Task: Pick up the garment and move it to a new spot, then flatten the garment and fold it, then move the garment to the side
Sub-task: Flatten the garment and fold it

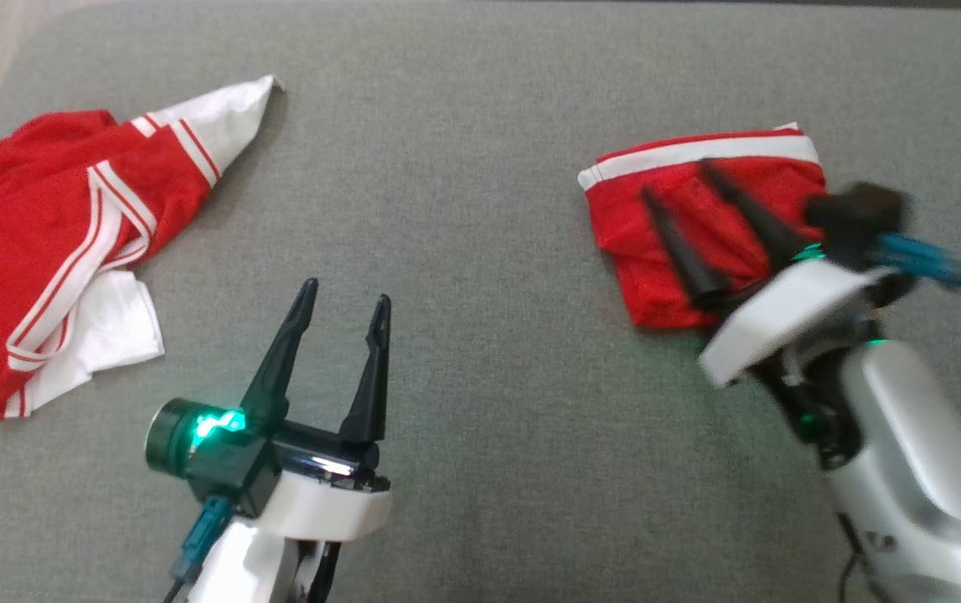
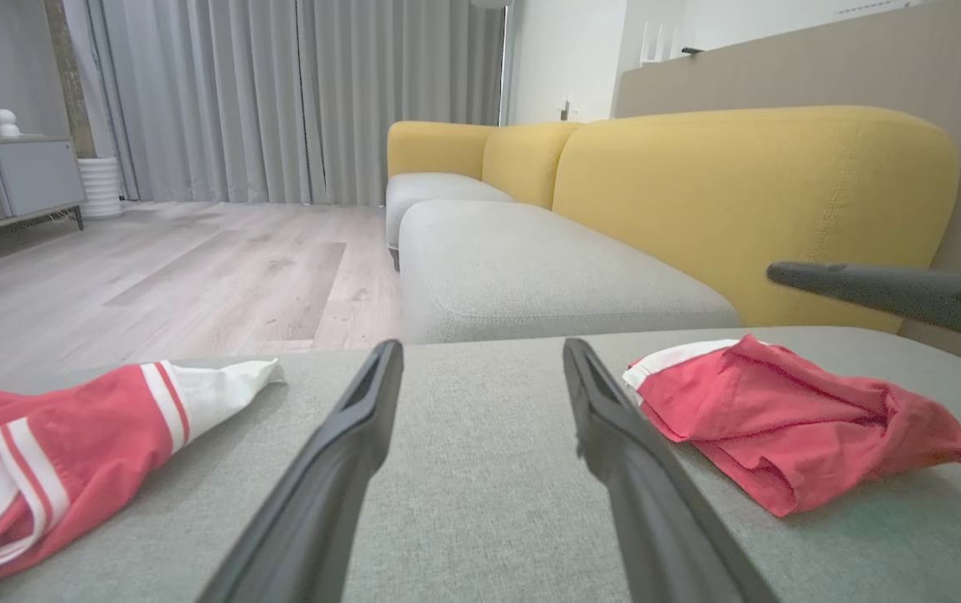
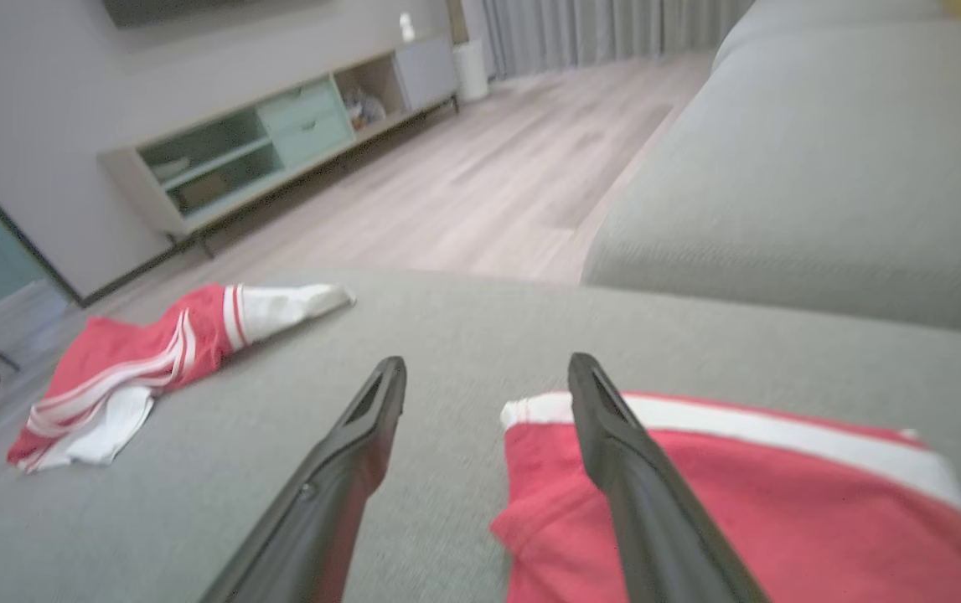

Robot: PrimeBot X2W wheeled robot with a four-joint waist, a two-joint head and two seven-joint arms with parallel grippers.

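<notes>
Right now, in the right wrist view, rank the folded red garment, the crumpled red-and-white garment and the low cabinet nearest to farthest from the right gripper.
1. the folded red garment, just under the right gripper, lower right.
2. the crumpled red-and-white garment, farther left on the same cushion.
3. the low cabinet, across the floor, upper left.

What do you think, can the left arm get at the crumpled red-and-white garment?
Probably yes. The left fingers are open and empty, and only bare grey cushion lies between them and the crumpled red-and-white garment, off to their left.
</notes>
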